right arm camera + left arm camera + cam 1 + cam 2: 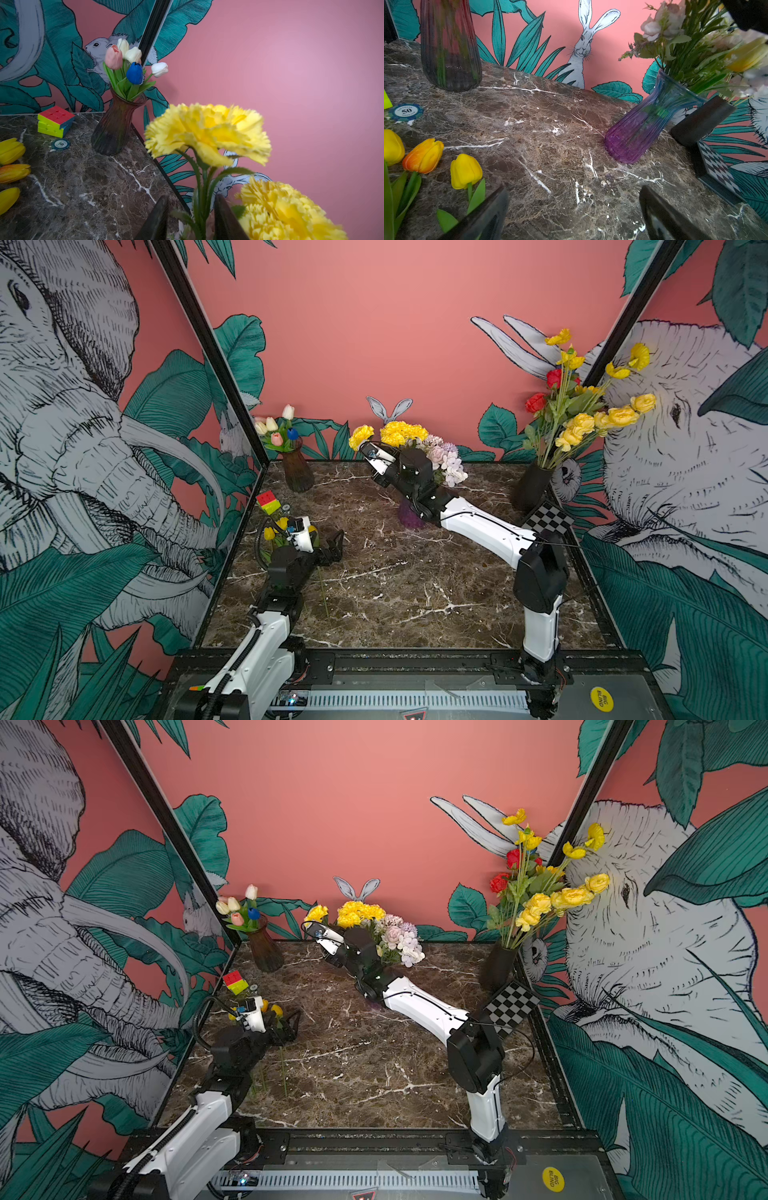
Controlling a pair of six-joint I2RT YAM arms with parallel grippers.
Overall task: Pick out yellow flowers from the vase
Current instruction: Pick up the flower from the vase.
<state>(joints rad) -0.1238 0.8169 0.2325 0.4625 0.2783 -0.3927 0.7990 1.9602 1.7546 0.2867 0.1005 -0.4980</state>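
- The left arm [266,639], lower left in both top views, is showing white shells between black joint housings.
- A black ribbed cable [257,543] is looping beside its white camera housing [304,536], which is carrying a small blue part.
- The right arm [478,526], lower right towards centre, is wearing matching white shells, a bulky black elbow block [540,572] and a thin black wire [473,514].
- The left gripper [574,188] and right gripper [191,196] are showing dark, flat, wedge-shaped fingers [481,218].
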